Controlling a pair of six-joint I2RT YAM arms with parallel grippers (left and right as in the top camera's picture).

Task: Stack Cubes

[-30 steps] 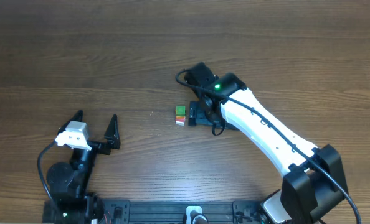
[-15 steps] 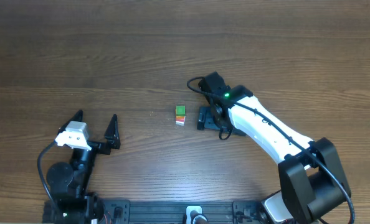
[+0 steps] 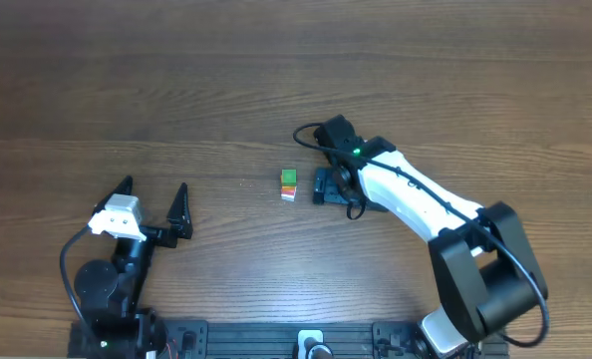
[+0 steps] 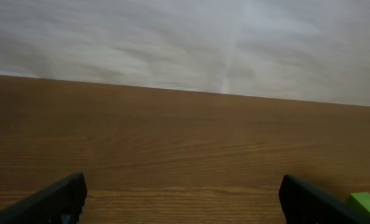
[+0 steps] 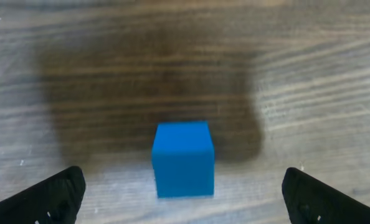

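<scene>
Wood table [image 5: 328,74], blue cube [image 5: 182,158] beneath right pincer [image 5: 184,199]

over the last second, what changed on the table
The right gripper backed slightly away from the cube stack, toward the top view's right; it is open over a blue cube. Nothing was visibly gripped or released. The cube stack and the left gripper stayed put.

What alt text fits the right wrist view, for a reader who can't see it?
A blue cube sits on the wood-grain table, centred between the wide-open black jaws of the right gripper, touched by neither. A dark shadow covers the table around it.
</scene>
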